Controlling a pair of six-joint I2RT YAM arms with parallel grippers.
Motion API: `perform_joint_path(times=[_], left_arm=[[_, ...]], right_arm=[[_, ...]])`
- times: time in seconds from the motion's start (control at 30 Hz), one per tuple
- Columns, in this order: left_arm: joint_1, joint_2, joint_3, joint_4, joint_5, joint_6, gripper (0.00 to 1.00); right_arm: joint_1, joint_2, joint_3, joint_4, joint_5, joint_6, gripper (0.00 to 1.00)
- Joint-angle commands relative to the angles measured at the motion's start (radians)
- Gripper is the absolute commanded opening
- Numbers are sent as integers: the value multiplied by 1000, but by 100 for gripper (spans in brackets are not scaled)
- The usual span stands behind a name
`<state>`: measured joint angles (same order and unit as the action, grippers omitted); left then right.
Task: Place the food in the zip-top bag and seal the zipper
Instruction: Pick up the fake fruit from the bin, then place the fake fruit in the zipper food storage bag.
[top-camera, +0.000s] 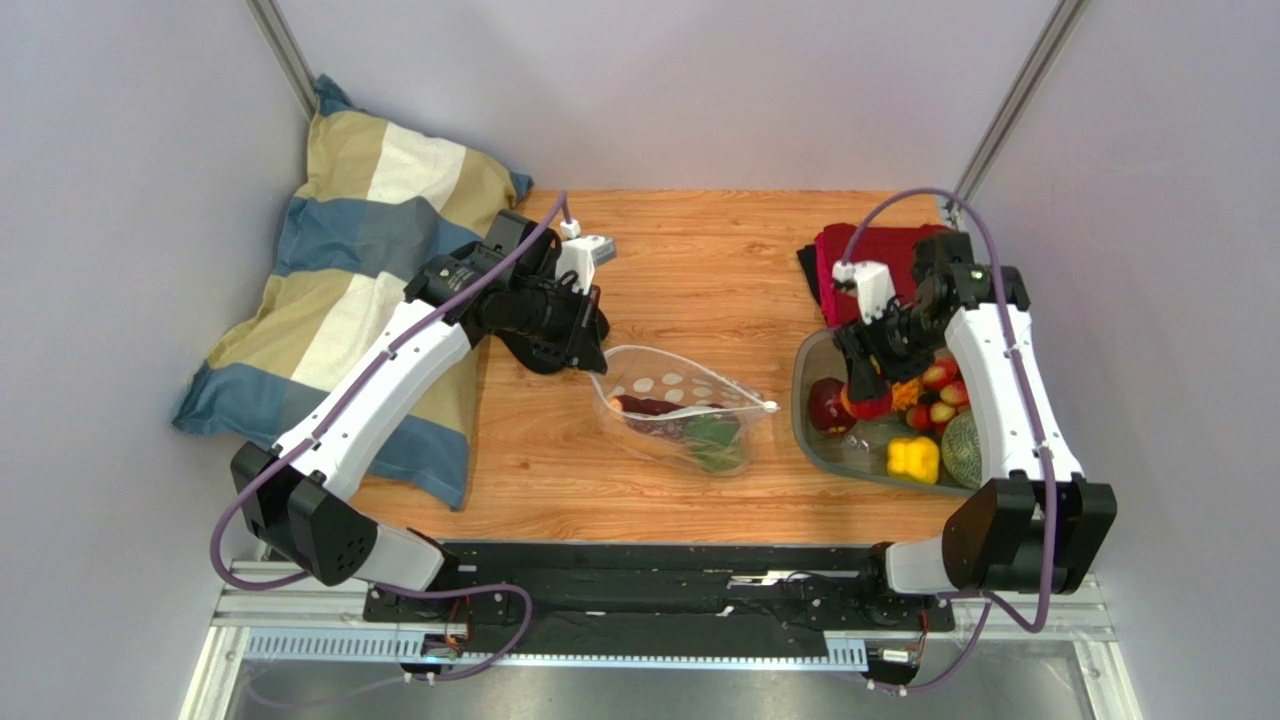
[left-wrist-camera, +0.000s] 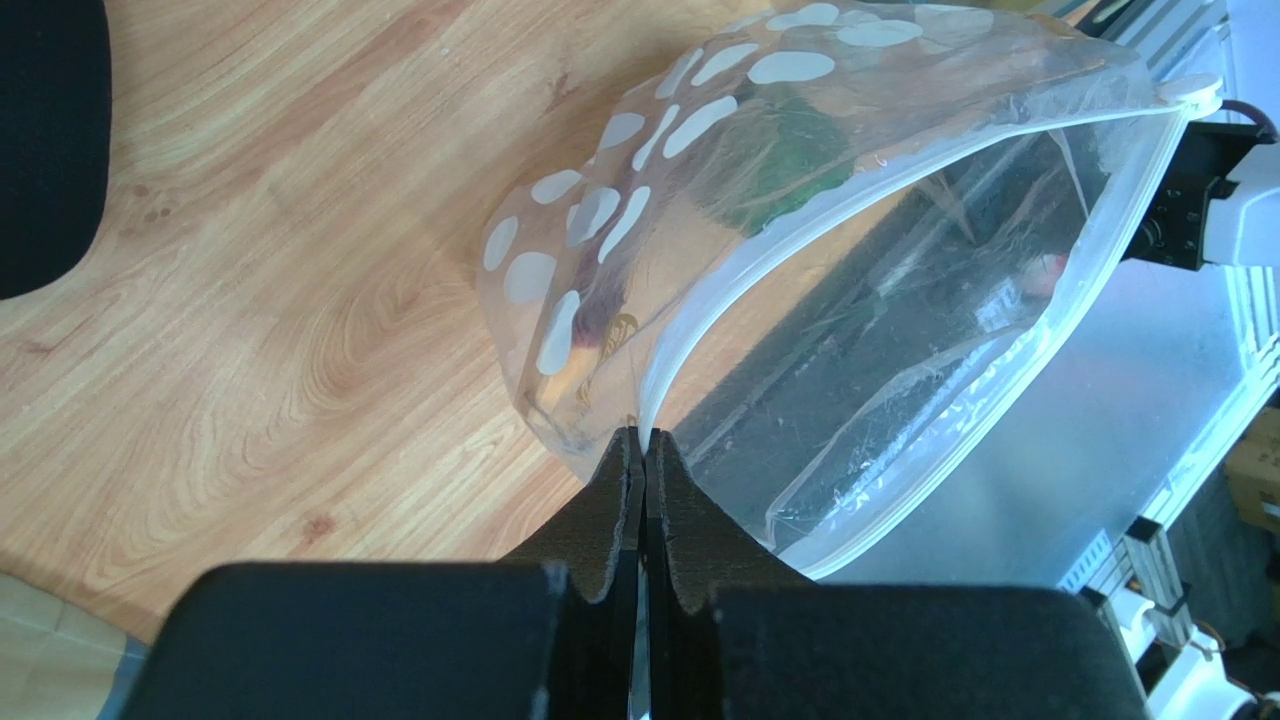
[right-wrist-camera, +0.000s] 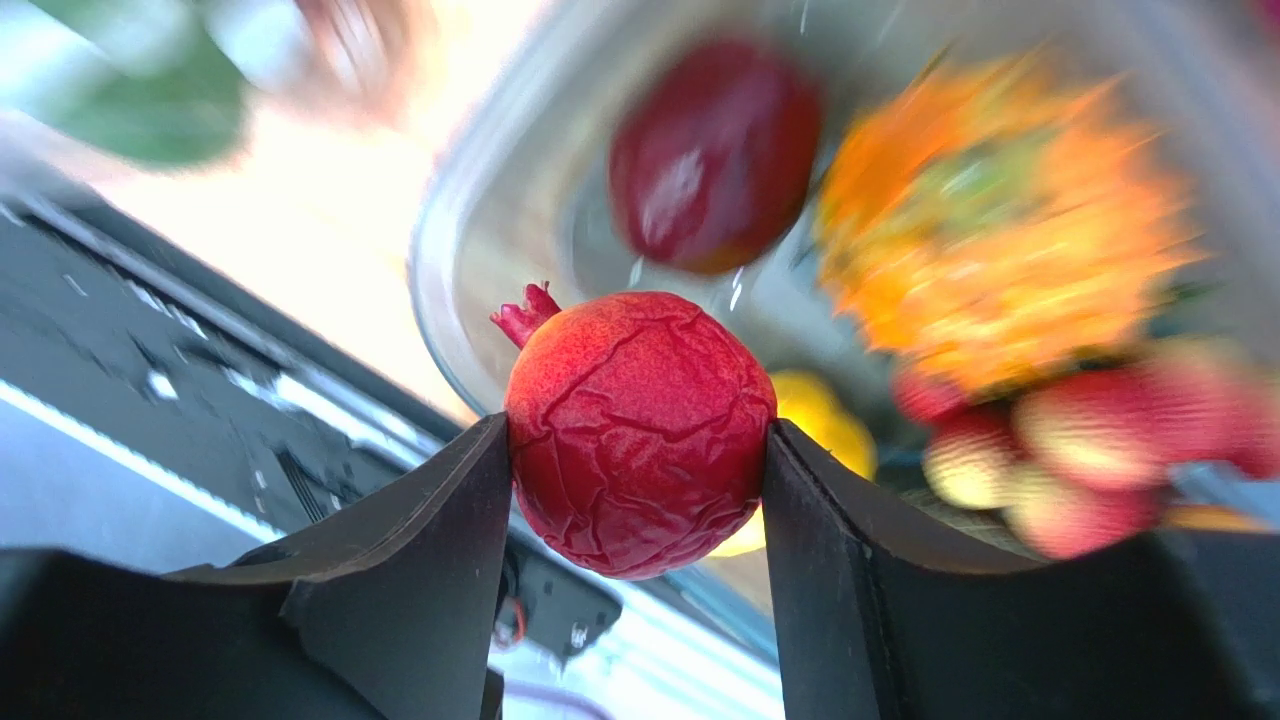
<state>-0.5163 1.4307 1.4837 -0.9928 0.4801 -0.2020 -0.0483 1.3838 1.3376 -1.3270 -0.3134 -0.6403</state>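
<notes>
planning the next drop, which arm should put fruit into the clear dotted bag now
Right. The right end effector grips the red crinkled toy pomegranate above the grey plastic tray. The left end effector is shut on the rim of the clear dotted plastic bag, holding its mouth open.

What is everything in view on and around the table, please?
zip-top bag: one, clear with white dots, table centre, mouth open.
bagged food: at least two, dark red and green, inside it.
tray: one, grey, table right.
tray food: several, red, yellow, orange, green.
pomegranate: one, red, held above tray.
cloth: one, red, behind tray.
pillow: one, blue, cream, tan, left.
left gripper: black, shut on the bag's mouth edge.
right gripper: black, shut on pomegranate.
</notes>
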Motion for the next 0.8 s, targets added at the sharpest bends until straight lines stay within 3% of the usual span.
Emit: perform_joint_path(times=[0.0,0.13,0.27,0.6,0.77], left_arm=[[2,14,6,2,15,30,0],[2,20,7,6,8,30,0],[2,30,9,11,6,30,0],[5,42,24,11,75,29,0],[19,33,27,13,124,19,0]], right_arm=[[5,-40,280,-112,-185,74,41],[43,6,529,-173,-326,120,43],[210,40,687,-146,-374,177,45],[776,129,690,31,-172,203,43],[873,178,593,89,-64,172,43]])
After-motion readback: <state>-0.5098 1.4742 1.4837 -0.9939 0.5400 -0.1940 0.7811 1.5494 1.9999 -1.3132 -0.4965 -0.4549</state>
